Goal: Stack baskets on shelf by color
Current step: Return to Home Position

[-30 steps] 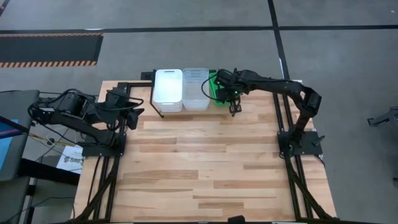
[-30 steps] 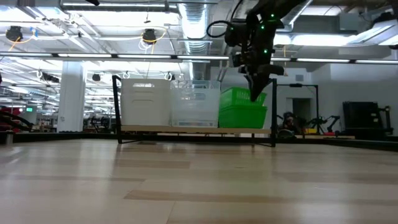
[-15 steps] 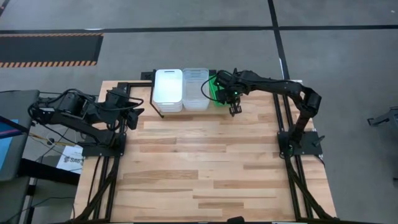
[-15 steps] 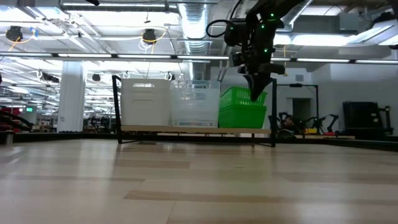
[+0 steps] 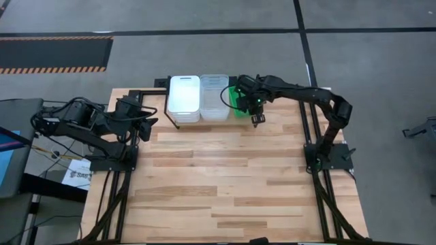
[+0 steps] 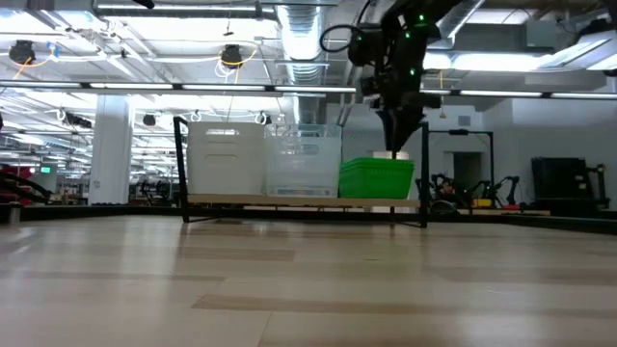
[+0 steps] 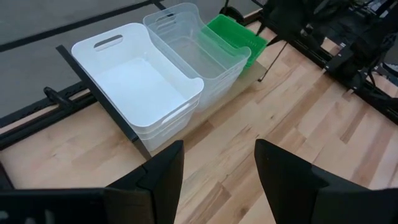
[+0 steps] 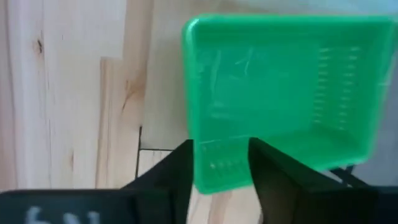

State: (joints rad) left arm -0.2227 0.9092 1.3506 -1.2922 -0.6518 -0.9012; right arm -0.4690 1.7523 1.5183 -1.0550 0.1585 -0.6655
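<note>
The left claw (image 7: 219, 177) waits folded by its base at the tabletop's (image 5: 225, 184) left rear, fingers spread and empty. On the shelf (image 6: 289, 200) three stacks stand side by side: white baskets (image 5: 184, 99), clear baskets (image 5: 214, 97), and green baskets (image 6: 376, 178) at the right end, so the sorting looks complete. The right claw (image 6: 394, 145) hangs just above the green stack's near rim, released and holding nothing. To go home cleanly, I judge it should rise straight up first, fingers apart so that neither tip snags the mesh rim. Then it can swing back toward its base on the right, clear of the shelf's black leg (image 6: 425, 183).
</note>
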